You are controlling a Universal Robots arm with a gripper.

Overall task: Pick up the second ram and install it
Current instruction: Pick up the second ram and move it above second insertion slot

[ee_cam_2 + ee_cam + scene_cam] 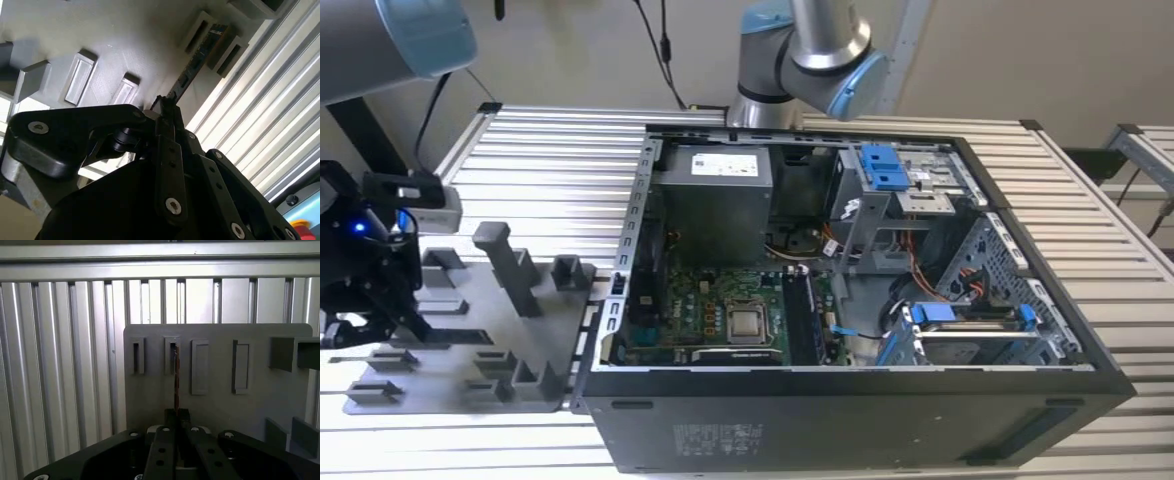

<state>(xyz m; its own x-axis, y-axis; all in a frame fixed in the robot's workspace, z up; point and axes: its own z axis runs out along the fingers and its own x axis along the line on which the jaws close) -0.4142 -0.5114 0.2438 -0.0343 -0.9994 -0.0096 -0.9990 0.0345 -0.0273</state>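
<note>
- The arm (798,45) is rising beyond the case and reaching over to the exterior view's left, where the gripper (367,305) is hanging low over the plate.
- In both wrist views the gripper (176,415) (165,106) is clamping the middle of the ram (176,377) (196,62). Its fingers are lying tight against the stick, with no gap showing.
- The ram is held above the plate with its thin edge down. In the second wrist view its far end is showing between two slotted grey blocks (231,52).
- The table (547,160) of metal slats is carrying both the plate and the case.
- The plate (447,305) (150,400) (125,40) is lying just beside the case, on the exterior view's left of it.
- A tall post (504,262) is standing on the plate between the gripper and the case, with shorter blocks around it.
- The case (854,410) is lying on its side with the open side facing up.
- Inside it, a grey power supply (714,200) is sitting in the far part, and the green motherboard (707,315) is lying on the bottom nearer to the camera.
</note>
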